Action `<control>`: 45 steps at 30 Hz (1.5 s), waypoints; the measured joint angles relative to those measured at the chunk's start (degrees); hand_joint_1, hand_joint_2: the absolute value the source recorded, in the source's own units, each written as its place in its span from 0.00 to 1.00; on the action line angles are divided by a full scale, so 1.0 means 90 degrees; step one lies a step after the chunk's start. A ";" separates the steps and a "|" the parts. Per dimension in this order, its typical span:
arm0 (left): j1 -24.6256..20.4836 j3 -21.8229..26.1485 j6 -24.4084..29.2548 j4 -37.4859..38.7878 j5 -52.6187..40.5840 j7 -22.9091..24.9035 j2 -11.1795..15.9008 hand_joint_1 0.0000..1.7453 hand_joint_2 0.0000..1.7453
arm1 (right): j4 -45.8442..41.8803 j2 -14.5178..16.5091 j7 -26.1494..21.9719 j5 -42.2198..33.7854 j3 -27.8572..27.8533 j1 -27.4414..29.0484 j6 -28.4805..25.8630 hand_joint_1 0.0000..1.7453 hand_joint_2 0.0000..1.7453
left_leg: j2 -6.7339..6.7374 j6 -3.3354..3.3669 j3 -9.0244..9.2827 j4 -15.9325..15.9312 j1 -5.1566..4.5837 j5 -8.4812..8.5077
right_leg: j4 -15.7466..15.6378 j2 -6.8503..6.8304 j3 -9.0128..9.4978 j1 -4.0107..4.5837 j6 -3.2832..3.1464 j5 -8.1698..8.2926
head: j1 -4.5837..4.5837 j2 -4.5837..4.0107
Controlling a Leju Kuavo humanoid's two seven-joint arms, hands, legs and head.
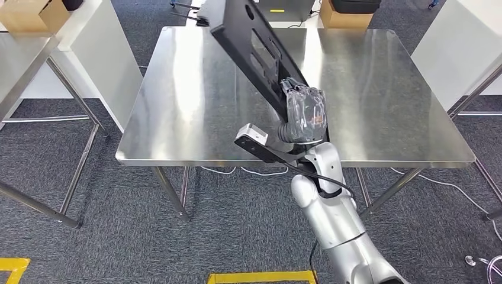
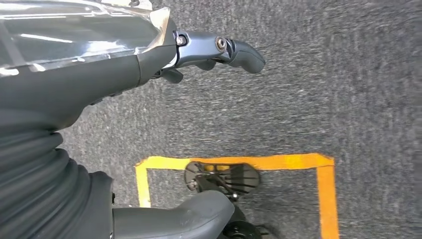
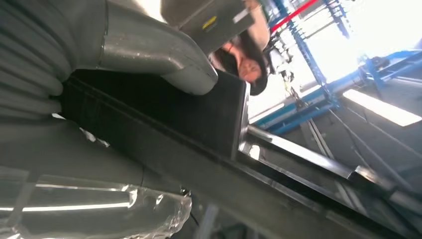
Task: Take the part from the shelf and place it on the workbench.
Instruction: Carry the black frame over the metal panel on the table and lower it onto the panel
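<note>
Right hand (image 1: 305,112) is in the head view, raised on its silver arm (image 1: 331,207) above the near edge of the table (image 1: 195,106). Its fingers (image 1: 294,87) are clamped round the lower end of the part (image 1: 248,41), a long flat black metal piece with cut-outs. That part sticks up tilted, running away from the hand toward the far side of the table and out past the top of the head view, so it's in the air over the steel top, not resting on it. From the right wrist view you can see the thick grey thumb (image 3: 164,55) pressed against the part's dark face (image 3: 199,119).

Left hand (image 2: 74,59) hangs down over grey carpet (image 2: 348,74), fingers (image 2: 239,50) loosely apart with nothing in them, above a yellow tape outline (image 2: 298,162) on the floor.

Cardboard boxes (image 1: 32,15) sit on a white bench at the far left; what's inside I can't tell. White benches stand at both sides, and cables trail on the carpet under the table.
</note>
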 joint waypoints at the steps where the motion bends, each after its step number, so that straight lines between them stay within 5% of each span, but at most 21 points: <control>1: -0.0004 0.0000 0.0005 0.0001 0.0015 -0.0002 0.0001 0.00 1.00 | 0.0178 -0.0002 0.0078 0.0170 0.0055 -0.0148 -0.0021 1.00 1.00 | 0.0003 -0.0052 0.0042 0.0001 0.0002 -0.0052 | -0.0369 -0.0022 0.0106 -0.0011 -0.0001 0.0146 | 0.0008 0.0000; 4: -0.0022 0.0000 0.0025 0.0000 0.0046 -0.0015 0.0001 0.00 1.00 | 0.0704 0.0010 0.0272 0.0505 0.0217 -0.0531 -0.0069 1.00 1.00 | 0.0019 -0.0180 0.0083 -0.0010 -0.0008 -0.0141 | -0.0643 -0.0022 0.0235 0.0026 -0.0237 0.0198 | -0.0001 0.0000; 6: -0.0027 0.0000 0.0028 -0.0001 0.0068 -0.0032 -0.0001 0.00 1.00 | 0.1049 0.0028 0.0437 0.0675 0.0309 -0.0762 -0.0043 1.00 1.00 | 0.0038 -0.0230 0.0030 0.0126 0.0032 -0.0152 | -0.0640 0.0007 0.0305 0.0009 -0.0327 0.0213 | -0.0017 0.0000; 8: -0.0031 -0.0001 0.0028 -0.0001 0.0092 -0.0046 -0.0003 0.00 1.00 | 0.1393 0.0049 0.0583 0.0832 0.0397 -0.0998 -0.0026 1.00 1.00 | 0.0051 -0.0258 -0.0317 0.0702 0.0055 -0.0234 | -0.0643 0.0020 0.0389 0.0030 -0.0410 0.0160 | -0.0031 0.0000; 10: -0.0021 -0.0002 0.0028 -0.0001 0.0107 -0.0048 -0.0004 0.00 1.00 | 0.1721 0.0062 0.0695 0.0948 0.0472 -0.1161 -0.0025 1.00 1.00 | 0.0051 -0.0270 -0.0885 0.1538 0.0044 -0.0507 | -0.0643 0.0023 0.0466 0.0093 -0.0503 0.0082 | -0.0040 0.0000; 12: 0.0000 -0.0003 0.0027 -0.0001 0.0113 -0.0050 -0.0004 0.00 1.00 | 0.2010 0.0066 0.0777 0.1018 0.0512 -0.1240 -0.0024 1.00 1.00 | 0.0050 -0.0237 -0.1291 0.1888 0.0016 -0.0648 | -0.0644 0.0032 0.0563 0.0170 -0.0570 -0.0002 | -0.0041 0.0000; 14: 0.0019 -0.0004 0.0025 -0.0001 0.0115 -0.0058 -0.0004 0.00 1.00 | 0.2249 0.0065 0.0828 0.1051 0.0528 -0.1319 -0.0005 1.00 1.00 | 0.0045 -0.0104 -0.1262 0.1394 -0.0053 -0.0241 | -0.0648 0.0046 0.0687 0.0247 -0.0602 -0.0088 | -0.0040 0.0000; 15: 0.0024 -0.0005 0.0023 0.0001 0.0115 -0.0064 -0.0001 0.00 1.00 | 0.2354 0.0064 0.0850 0.1068 0.0535 -0.1370 0.0013 1.00 1.00 | 0.0042 0.0012 -0.1132 0.0950 -0.0113 0.0089 | -0.0653 0.0053 0.0748 0.0271 -0.0609 -0.0133 | -0.0038 0.0000; 17: 0.0022 -0.0005 0.0019 0.0004 0.0117 -0.0079 0.0013 0.00 1.00 | 0.2522 0.0061 0.0885 0.1107 0.0550 -0.1470 0.0049 1.00 1.00 | 0.0049 0.0190 -0.0896 0.0307 -0.0220 0.0449 | -0.0678 0.0066 0.0830 0.0317 -0.0589 -0.0206 | -0.0019 0.0000; 19: 0.0022 -0.0005 0.0016 0.0007 0.0120 -0.0094 0.0020 0.00 1.00 | 0.2647 0.0056 0.0900 0.1132 0.0561 -0.1528 0.0066 1.00 1.00 | 0.0056 0.0272 -0.0781 0.0104 -0.0279 0.0457 | -0.0662 0.0071 0.0884 0.0343 -0.0516 -0.0211 | -0.0009 0.0000; 22: 0.0031 -0.0005 0.0015 0.0001 0.0128 -0.0105 -0.0004 0.00 1.00 | 0.2784 0.0052 0.0938 0.1166 0.0562 -0.1588 0.0079 1.00 1.00 | 0.0058 0.0327 -0.0526 -0.0075 -0.0231 0.0515 | -0.0439 0.0064 0.0828 0.0347 -0.0413 -0.0289 | -0.0004 0.0001; 27: 0.0041 -0.0005 -0.0023 -0.0001 0.0140 -0.0108 -0.0022 0.00 1.00 | 0.3137 0.0032 0.1126 0.1306 0.0622 -0.1703 0.0153 1.00 1.00 | 0.0041 0.0260 -0.0352 -0.0125 -0.0148 0.0403 | 0.1052 0.0050 -0.0179 0.0171 -0.0311 -0.0749 | 0.0038 0.0000; 29: 0.0051 -0.0006 -0.0031 -0.0001 0.0148 -0.0104 -0.0032 0.00 1.00 | 0.3284 0.0024 0.1200 0.1343 0.0639 -0.1707 0.0227 1.00 1.00 | 0.0022 0.0175 -0.0272 -0.0109 -0.0090 0.0318 | 0.0619 0.0030 -0.0143 0.0068 -0.0129 -0.0436 | 0.0039 0.0000; 31: 0.0055 -0.0007 -0.0033 0.0001 0.0160 -0.0094 -0.0032 0.00 1.00 | 0.3427 0.0015 0.1256 0.1367 0.0650 -0.1743 0.0281 1.00 1.00 | 0.0014 0.0056 -0.0191 -0.0067 -0.0042 0.0206 | -0.0282 -0.0029 0.0142 -0.0014 0.0044 0.0023 | 0.0050 0.0000; 33: 0.0054 -0.0007 -0.0033 0.0003 0.0165 -0.0084 -0.0027 0.00 1.00 | 0.3546 0.0009 0.1301 0.1388 0.0661 -0.1776 0.0304 1.00 1.00 | 0.0023 -0.0060 -0.0155 -0.0035 -0.0038 0.0110 | -0.0703 -0.0070 0.0319 -0.0001 -0.0041 0.0167 | 0.0059 0.0000; 35: 0.0060 -0.0007 -0.0035 0.0004 0.0168 -0.0075 -0.0028 0.00 1.00 | 0.3637 0.0008 0.1374 0.1422 0.0673 -0.1796 0.0333 1.00 1.00 | 0.0035 -0.0138 -0.0121 -0.0021 -0.0033 0.0064 | -0.0688 -0.0055 0.0380 0.0018 -0.0230 0.0141 | 0.0054 0.0000; 37: 0.0063 -0.0008 -0.0037 0.0004 0.0172 -0.0066 -0.0032 0.00 1.00 | 0.3739 0.0005 0.1469 0.1457 0.0675 -0.1836 0.0390 1.00 1.00 | 0.0048 -0.0188 -0.0202 0.0191 -0.0003 0.0032 | -0.0691 -0.0027 0.0464 -0.0003 -0.0326 0.0123 | 0.0047 0.0000; 42: 0.0068 -0.0009 -0.0040 0.0004 0.0238 -0.0051 -0.0033 0.00 1.00 | 0.4263 -0.0027 0.1567 0.1465 0.0630 -0.1967 0.0394 1.00 1.00 | 0.0055 -0.0234 -0.1357 0.1827 0.0009 -0.0411 | -0.0700 0.0019 0.0679 0.0082 -0.0508 -0.0050 | 0.0013 0.0000; 43: 0.0074 -0.0008 -0.0041 0.0004 0.0252 -0.0054 -0.0033 0.00 1.00 | 0.4358 -0.0044 0.1552 0.1444 0.0609 -0.1967 0.0378 1.00 1.00 | 0.0055 -0.0207 -0.1445 0.1787 0.0001 -0.0331 | -0.0700 0.0031 0.0729 0.0113 -0.0521 -0.0091 | 0.0013 0.0000; 45: 0.0080 -0.0007 -0.0043 0.0004 0.0258 -0.0063 -0.0033 0.00 1.00 | 0.4478 -0.0069 0.1526 0.1416 0.0582 -0.1977 0.0356 1.00 1.00 | 0.0049 -0.0084 -0.1295 0.1108 -0.0045 0.0209 | -0.0702 0.0060 0.0843 0.0169 -0.0531 -0.0172 | 0.0013 0.0000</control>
